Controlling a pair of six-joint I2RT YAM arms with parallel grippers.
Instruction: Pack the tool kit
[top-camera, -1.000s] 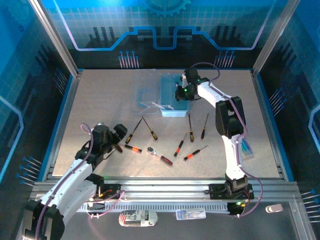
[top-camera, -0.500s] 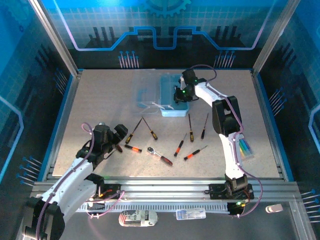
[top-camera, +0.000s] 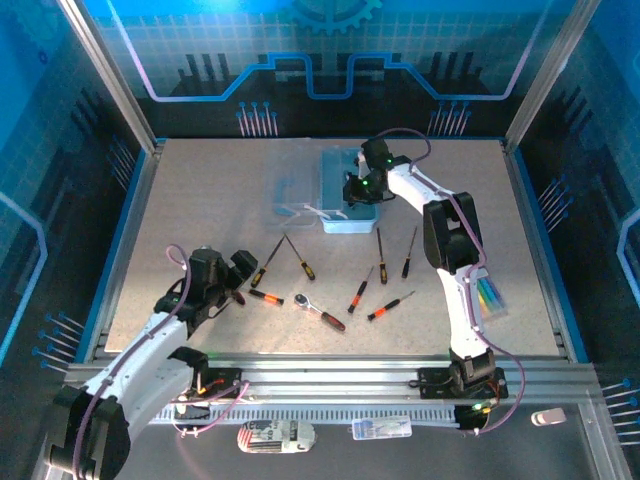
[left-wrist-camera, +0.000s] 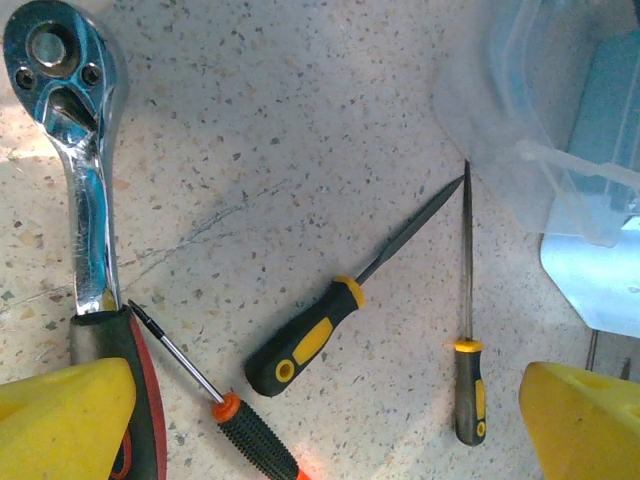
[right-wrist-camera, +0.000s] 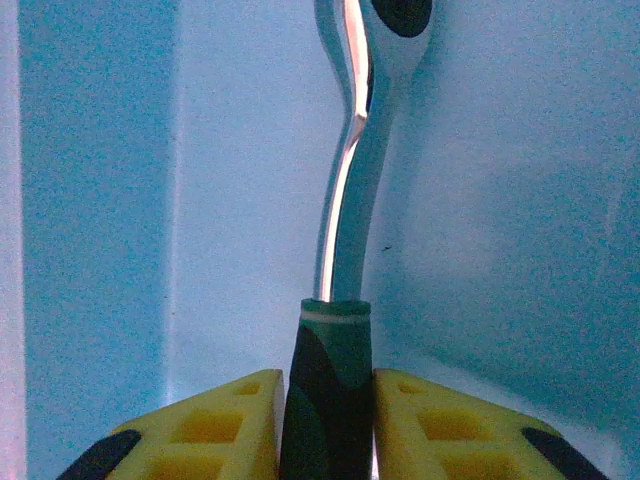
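The right gripper (right-wrist-camera: 325, 425) pinches the dark handle of a ratchet wrench (right-wrist-camera: 350, 190), with a yellow pad flush against each side. The chrome shaft runs up the centre of the right wrist frame over the pale-blue floor of the box (right-wrist-camera: 500, 200). From overhead none of this can be made out: the gripper is only a dark head dipped into the box (top-camera: 335, 224) at upper centre, and the clear lid (top-camera: 292, 196) lies folded open to its left.

The left gripper (top-camera: 236, 272), at lower left, is spread wide. In its wrist view the yellow fingertips (left-wrist-camera: 65, 415) fill the two bottom corners. That view gives close detail of the loose tools. A second ratchet wrench (left-wrist-camera: 75, 150) with a mirror-bright head lies at upper left. At centre is a black-and-yellow screwdriver (left-wrist-camera: 310, 340), its tip meeting that of a thin screwdriver (left-wrist-camera: 467, 300) beside the lid. An orange-collared screwdriver (left-wrist-camera: 245, 435) lies along the bottom edge. Overhead, these tools and four more screwdrivers (top-camera: 381, 255) lie scattered across the middle of the table (top-camera: 200, 200), below the box.
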